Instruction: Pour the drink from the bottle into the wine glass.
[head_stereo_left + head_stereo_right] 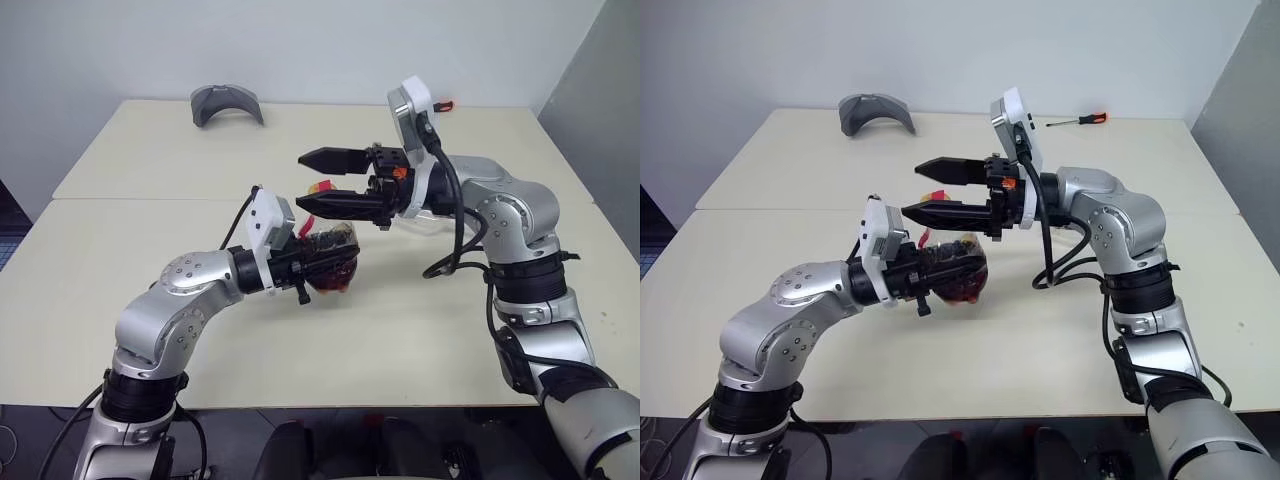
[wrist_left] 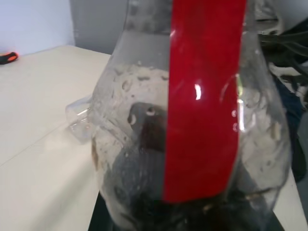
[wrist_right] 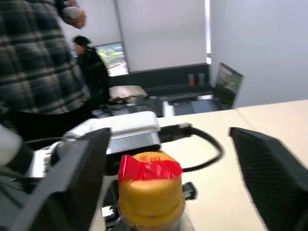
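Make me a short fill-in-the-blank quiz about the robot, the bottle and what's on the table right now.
1. The left gripper is shut on the ____.
2. The bottle's cap is ____ in colour.
3. The right gripper has its fingers ____ on either side of the cap.
4. The screwdriver lies on the ____.

Missing words: bottle; yellow; open; table

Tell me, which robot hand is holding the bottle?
The left end effector, shut around the bottle. The right end effector is open, fingers either side of the yellow cap.
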`<act>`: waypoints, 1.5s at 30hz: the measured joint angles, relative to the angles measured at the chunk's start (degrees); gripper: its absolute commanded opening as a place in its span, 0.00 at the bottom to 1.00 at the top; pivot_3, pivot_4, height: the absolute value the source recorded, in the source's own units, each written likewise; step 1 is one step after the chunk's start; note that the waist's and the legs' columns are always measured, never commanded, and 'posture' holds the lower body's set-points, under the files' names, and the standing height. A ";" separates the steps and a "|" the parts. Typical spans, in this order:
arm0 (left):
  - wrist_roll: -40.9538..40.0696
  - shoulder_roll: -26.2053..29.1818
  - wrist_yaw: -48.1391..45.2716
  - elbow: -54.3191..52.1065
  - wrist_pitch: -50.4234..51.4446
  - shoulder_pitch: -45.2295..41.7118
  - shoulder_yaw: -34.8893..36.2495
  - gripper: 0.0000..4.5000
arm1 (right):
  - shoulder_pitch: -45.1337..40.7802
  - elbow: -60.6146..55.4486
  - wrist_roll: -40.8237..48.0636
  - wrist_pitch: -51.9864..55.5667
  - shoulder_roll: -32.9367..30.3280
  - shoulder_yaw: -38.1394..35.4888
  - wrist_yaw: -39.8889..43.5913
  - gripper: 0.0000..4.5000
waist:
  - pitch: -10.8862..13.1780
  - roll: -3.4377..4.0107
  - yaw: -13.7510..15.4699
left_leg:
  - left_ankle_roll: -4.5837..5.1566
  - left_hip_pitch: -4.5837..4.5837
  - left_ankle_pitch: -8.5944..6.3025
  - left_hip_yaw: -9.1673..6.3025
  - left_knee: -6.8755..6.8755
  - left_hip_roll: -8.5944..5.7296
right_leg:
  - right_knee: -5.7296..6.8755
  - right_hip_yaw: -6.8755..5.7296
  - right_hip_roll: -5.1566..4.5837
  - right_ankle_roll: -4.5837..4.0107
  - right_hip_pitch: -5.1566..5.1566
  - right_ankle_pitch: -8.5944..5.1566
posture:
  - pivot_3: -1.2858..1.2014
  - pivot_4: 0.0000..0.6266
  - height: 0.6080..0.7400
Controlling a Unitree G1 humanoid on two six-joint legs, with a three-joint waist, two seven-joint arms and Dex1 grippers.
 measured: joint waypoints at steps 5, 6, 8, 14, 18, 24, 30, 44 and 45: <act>0.46 -0.30 2.74 2.85 0.46 -0.39 1.01 0.23 | 1.82 -2.54 -0.01 0.06 -2.01 -2.73 -4.94 1.00 | 0.00 0.00 -0.07 | -0.01 0.00 0.01 0.01 -0.02 0.01 | -0.01 0.00 0.01 0.00 -0.01 0.00 | 0.52 0.24 1.00; 0.62 -0.31 2.92 3.26 0.45 -0.56 1.02 0.23 | 2.41 -3.24 -0.03 0.06 -1.86 -2.74 -5.94 1.00 | 0.00 0.00 -0.09 | -0.02 0.00 0.01 0.01 -0.02 0.02 | -0.01 0.00 0.01 0.00 -0.01 0.00 | 0.52 0.24 1.00; 1.10 -0.35 3.09 4.51 0.21 -1.24 0.95 0.23 | 3.84 -5.66 -0.78 -0.38 -1.59 -2.52 -8.53 1.00 | 0.00 0.00 -0.15 | -0.01 0.00 0.01 0.01 -0.02 0.02 | 0.01 0.00 0.01 0.00 -0.01 0.00 | 0.52 0.24 1.00; 2.53 -0.65 2.75 6.93 -0.81 -3.48 0.87 0.23 | 5.79 -9.47 -2.40 -1.57 -0.95 -0.62 -10.99 1.00 | 0.00 0.00 -0.14 | -0.04 -0.01 0.02 0.01 -0.01 0.01 | 0.00 0.01 0.02 0.00 -0.01 0.00 | 0.52 0.24 1.00; 2.80 -0.91 2.04 7.27 -0.85 -4.21 0.20 0.23 | 6.04 -9.25 -4.78 -2.92 -0.78 1.25 -12.23 1.00 | 0.00 0.00 -0.14 | -0.04 -0.01 0.02 0.01 -0.01 0.01 | 0.00 0.00 0.02 0.00 -0.01 0.00 | 0.52 0.24 1.00; 2.92 -1.06 1.57 7.51 -1.08 -5.13 0.15 0.23 | 5.78 -6.47 -6.97 -5.17 1.28 2.13 -13.22 1.00 | 0.00 0.00 -0.19 | -0.07 0.00 0.04 0.02 -0.01 0.01 | 0.00 0.00 0.02 0.00 -0.01 0.00 | 0.52 0.24 1.00; 3.24 -1.06 0.91 7.52 -1.08 -5.13 -0.02 0.23 | 3.42 -4.61 -7.87 -6.41 2.75 2.15 -13.91 1.00 | 0.00 0.00 -0.23 | -0.10 0.00 0.05 0.02 -0.01 0.01 | 0.00 0.01 0.02 0.00 -0.02 0.00 | 0.52 0.24 1.00; 3.24 -1.04 0.90 7.24 -1.06 -4.43 -0.03 0.23 | 3.07 -3.01 -8.87 -7.72 1.12 2.26 -12.51 1.00 | 0.00 0.01 -0.23 | -0.06 0.00 0.03 0.02 -0.01 0.01 | 0.00 0.01 0.02 0.00 -0.02 0.00 | 0.52 0.24 1.00; 3.26 -1.03 0.90 7.35 -1.06 -4.49 -0.03 0.23 | 3.08 -2.97 -8.98 -7.97 0.79 2.28 -12.28 1.00 | 0.00 0.01 -0.24 | -0.06 0.00 0.03 0.02 -0.01 0.01 | 0.00 0.01 0.02 0.00 -0.02 0.00 | 0.52 0.24 1.00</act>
